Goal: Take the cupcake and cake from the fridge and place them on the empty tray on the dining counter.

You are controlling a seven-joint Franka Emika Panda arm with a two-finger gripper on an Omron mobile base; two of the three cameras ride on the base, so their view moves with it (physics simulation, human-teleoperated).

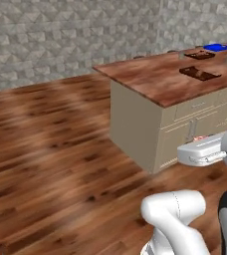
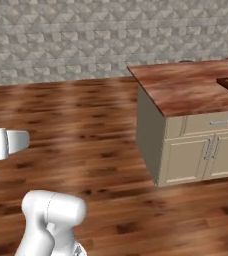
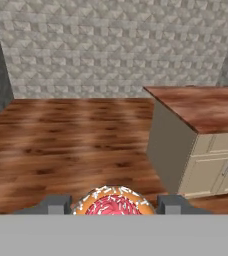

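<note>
Tool [image 3: 114, 206] clamped on the cupcake [image 3: 114, 204], pink sprinkled top between its fingers [image 3: 57, 204], above the floor. Blue tray [image 1: 216, 48] sits at the worktop's [image 1: 155, 74] far corner.

1 dining counter [image 1: 155, 74], 2 dark brown trays [image 1: 200, 73], 1 blue tray [image 1: 216, 48], 1 cupcake [image 3: 114, 204].

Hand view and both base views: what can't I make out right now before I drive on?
- Cupcake: hand view, lower half cut off by the bottom band; the grip itself is hidden.
- Gripper: hand view, just the finger tips rise.
- Blue tray: left base view, far and tiny; contents unreadable.
- Brown trays: left base view, food too small to identify.
</note>
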